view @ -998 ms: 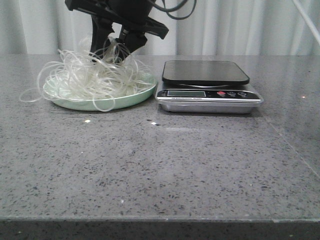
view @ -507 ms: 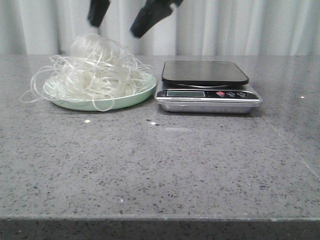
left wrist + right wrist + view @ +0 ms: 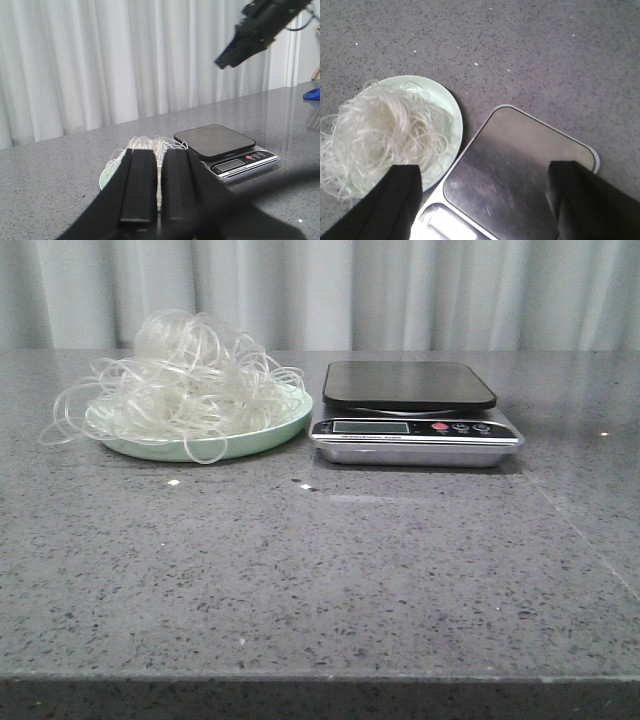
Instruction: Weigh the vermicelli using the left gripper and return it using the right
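The vermicelli [image 3: 185,380], a fluffy tangle of whitish strands, lies heaped on the mint-green plate [image 3: 262,436] at the left of the table. Some loops hang over the plate's left rim. The scale [image 3: 410,385] beside it has a bare black platform. Neither gripper shows in the front view. My left gripper [image 3: 160,156] is shut and empty, held back from the vermicelli [image 3: 150,142]. My right gripper [image 3: 485,172] is open and empty, high above the scale [image 3: 515,165] and the vermicelli [image 3: 380,130]. The right arm [image 3: 260,30] shows in the air in the left wrist view.
The grey stone table [image 3: 320,570] runs to the front edge. A white curtain [image 3: 400,290] hangs behind it. A blue object [image 3: 311,94] lies at the far right of the table in the left wrist view.
The right gripper opened over the plate, let go of the vermicelli and rose out of the front view. The vermicelli stayed on the plate.
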You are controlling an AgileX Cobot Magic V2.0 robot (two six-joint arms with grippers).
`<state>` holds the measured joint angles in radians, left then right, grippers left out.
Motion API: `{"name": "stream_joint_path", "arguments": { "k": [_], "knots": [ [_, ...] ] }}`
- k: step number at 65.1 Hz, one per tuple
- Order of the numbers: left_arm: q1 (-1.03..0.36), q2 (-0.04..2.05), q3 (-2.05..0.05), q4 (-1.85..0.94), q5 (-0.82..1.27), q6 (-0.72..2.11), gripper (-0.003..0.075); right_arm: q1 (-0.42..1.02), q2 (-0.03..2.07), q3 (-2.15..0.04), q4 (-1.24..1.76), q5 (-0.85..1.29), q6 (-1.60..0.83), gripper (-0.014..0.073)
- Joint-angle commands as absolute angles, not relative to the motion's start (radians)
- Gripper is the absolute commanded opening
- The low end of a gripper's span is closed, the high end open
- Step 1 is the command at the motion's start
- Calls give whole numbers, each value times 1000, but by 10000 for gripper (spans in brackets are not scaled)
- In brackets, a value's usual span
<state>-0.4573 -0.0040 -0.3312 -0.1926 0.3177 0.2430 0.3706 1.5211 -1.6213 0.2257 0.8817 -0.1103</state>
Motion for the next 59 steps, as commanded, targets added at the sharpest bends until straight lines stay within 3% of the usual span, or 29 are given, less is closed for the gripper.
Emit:
{"name": "stream_joint_path", "arguments": {
  "k": [1, 24, 59],
  "knots": [
    [-455, -6, -357, -198, 241, 241, 146, 362, 1344, -1477, 219, 740, -148, 609],
    [-455, -6, -357, -198, 238, 241, 146, 362, 825, -960, 215, 462, -148, 609],
    [-455, -6, -357, -198, 241, 241, 146, 363, 133, -438, 204, 264, -148, 609]
  ]
}}
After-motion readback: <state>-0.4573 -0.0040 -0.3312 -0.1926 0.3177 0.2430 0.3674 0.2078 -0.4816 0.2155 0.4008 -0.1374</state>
